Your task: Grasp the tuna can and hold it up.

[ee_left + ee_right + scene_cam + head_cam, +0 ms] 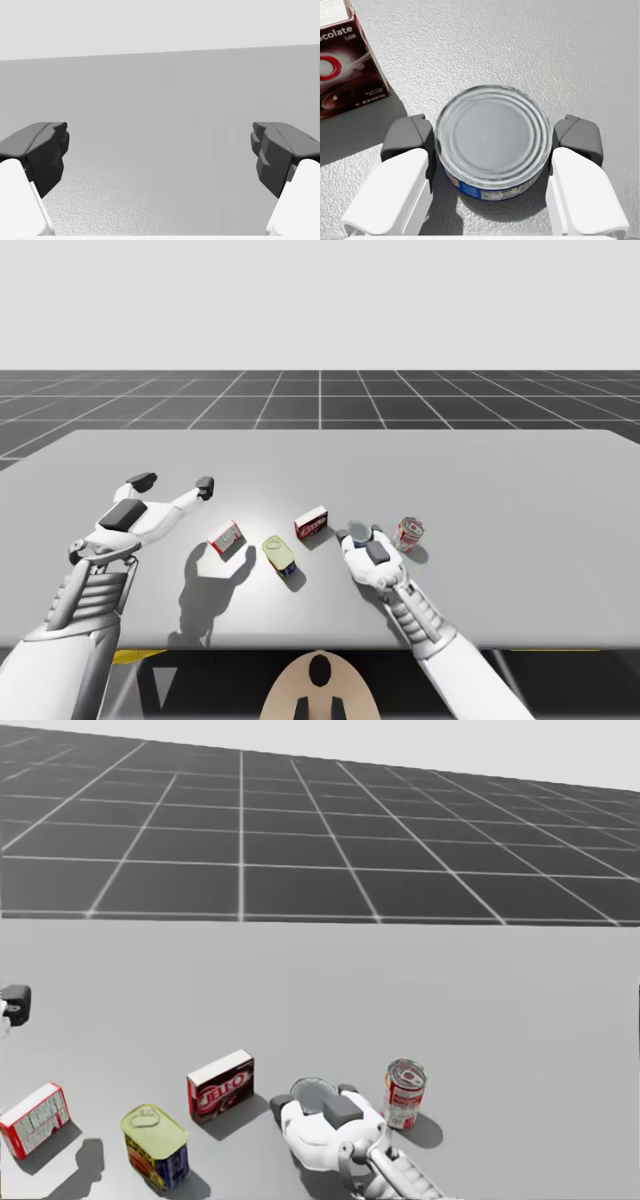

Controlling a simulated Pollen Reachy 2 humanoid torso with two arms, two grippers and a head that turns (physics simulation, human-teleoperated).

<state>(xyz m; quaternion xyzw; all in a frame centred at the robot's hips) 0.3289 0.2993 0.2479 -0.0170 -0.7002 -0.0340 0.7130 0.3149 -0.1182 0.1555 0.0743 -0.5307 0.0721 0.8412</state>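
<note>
The robot's right gripper (358, 537) straddles the tuna can (358, 531); red-and-white can (410, 532) at its 3 o'clock, red box (311, 523) at 10.

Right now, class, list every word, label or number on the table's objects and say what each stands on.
Red box: bold brand lettering on its front, not quoted.
Label of the tuna can: print too small to read.
Tall red can, yellow-topped can, red-and-white box: too blurred to read.

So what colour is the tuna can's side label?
The tuna can has a blue side label with a white printed patch; best in the right wrist view.
</note>
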